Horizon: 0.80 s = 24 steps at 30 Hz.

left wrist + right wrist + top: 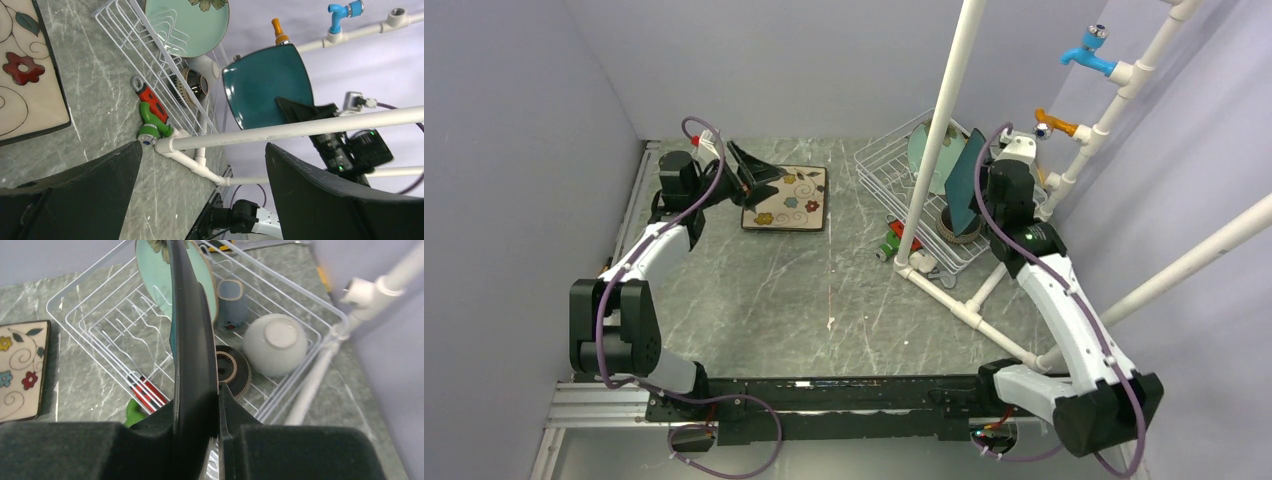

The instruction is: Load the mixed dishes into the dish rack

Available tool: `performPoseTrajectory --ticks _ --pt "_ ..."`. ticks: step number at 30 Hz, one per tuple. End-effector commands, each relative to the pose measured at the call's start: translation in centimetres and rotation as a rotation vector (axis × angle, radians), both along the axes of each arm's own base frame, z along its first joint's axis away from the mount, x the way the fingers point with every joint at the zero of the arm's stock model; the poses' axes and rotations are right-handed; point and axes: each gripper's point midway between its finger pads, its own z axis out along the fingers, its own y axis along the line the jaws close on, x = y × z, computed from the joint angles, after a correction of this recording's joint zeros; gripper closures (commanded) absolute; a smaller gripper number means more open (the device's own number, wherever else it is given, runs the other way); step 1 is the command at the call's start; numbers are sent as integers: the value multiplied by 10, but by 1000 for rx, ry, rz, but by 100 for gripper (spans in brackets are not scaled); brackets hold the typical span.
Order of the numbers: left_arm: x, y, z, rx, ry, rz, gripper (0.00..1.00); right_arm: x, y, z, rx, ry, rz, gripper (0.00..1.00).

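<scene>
While the right claw [292, 107] clamps the teal plate [265, 85] on edge, parallel to the mint plate [155, 285], the rack [874, 165] lies beneath, upper right; left claw [762, 172] gapes

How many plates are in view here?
3. The mint-green round plate stands in the dish rack; the teal square plate is clamped edge-up by the jaws of the right gripper above the rack; the cream square plate with flowers lies flat on the table. No others show.
</scene>
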Motion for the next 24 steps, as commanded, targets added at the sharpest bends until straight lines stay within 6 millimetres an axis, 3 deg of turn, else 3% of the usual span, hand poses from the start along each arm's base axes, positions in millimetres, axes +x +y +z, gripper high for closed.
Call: performPoseTrajectory --ticks 1,6,13,16,24 --pt "0 -1 16 -3 -63 -19 2 53 18 64 37 -328 195 100" --pt "1 1 17 -23 -60 -17 2 86 14 56 5 -366 303 100" --pt "4 6 15 -28 -56 -6 2 107 8 52 -77 -432 346 100" --pt "4 5 14 -36 -51 -8 2 118 19 44 -150 -443 446 100" --pt "6 4 7 -38 -34 -15 2 142 27 47 -166 -524 520 100"
